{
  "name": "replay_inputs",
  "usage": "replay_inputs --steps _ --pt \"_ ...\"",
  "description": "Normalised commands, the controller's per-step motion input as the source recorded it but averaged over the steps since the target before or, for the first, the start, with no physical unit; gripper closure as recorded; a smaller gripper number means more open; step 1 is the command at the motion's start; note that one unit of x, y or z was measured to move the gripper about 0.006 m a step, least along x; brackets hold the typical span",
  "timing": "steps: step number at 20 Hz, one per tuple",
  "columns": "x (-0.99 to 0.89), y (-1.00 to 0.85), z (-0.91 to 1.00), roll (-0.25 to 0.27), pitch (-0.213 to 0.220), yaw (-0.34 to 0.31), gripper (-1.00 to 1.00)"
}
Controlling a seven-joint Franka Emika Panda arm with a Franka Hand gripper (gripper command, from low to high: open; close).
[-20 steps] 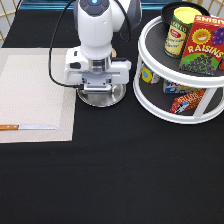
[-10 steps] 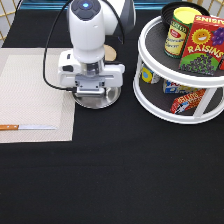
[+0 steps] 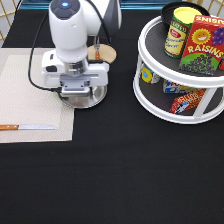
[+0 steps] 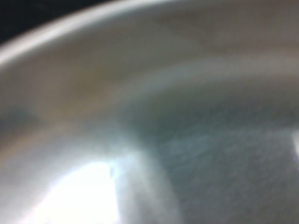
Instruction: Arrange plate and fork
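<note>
The black table (image 3: 120, 175) fills the near part of the exterior view. At about 9 o'clock from the centre lies a beige placemat (image 3: 25, 95). A knife (image 3: 27, 127) with a wooden handle and a long flat blade rests along the placemat's near edge, blade pointing toward 3 o'clock.

Just beyond, the gripper (image 3: 80, 92) sits low over the plate (image 3: 95, 100). The plate straddles the placemat's 3 o'clock edge, partly on the mat and partly on the bare table. Only the near and 3 o'clock parts of its silver rim show beneath the hand. The hand body covers the fingers, so the jaw state cannot be told, and contact with the plate cannot be confirmed. In the wrist view the plate (image 4: 153, 125) fills nearly the whole picture: a curved raised rim, a shiny inner surface and a bright reflection, with a dark corner of table outside the rim.

At 12 o'clock from the plate, near it, lies a small tan wooden disc (image 3: 104, 53). A thin item with a brown-orange part rests on the disc; it is possibly the fork (image 3: 97, 52), but the arm partly hides it.

At 3 o'clock from the plate, well apart, stands a white two-tier turntable (image 3: 150, 97). Its upper tier carries a can (image 3: 176, 31) and a red raisins box (image 3: 202, 45). Its lower tier holds several small packets (image 3: 182, 100).
</note>
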Motion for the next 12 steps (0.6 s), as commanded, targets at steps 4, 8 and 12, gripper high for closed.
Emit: replay_inputs --steps 4,8,12 --pt "0.08 -0.97 -0.05 0.116 0.144 0.000 -1.00" --pt "0.06 -0.95 -0.10 0.113 0.141 0.000 -1.00" --pt "0.11 -0.98 -0.05 0.094 0.149 0.000 -1.00"
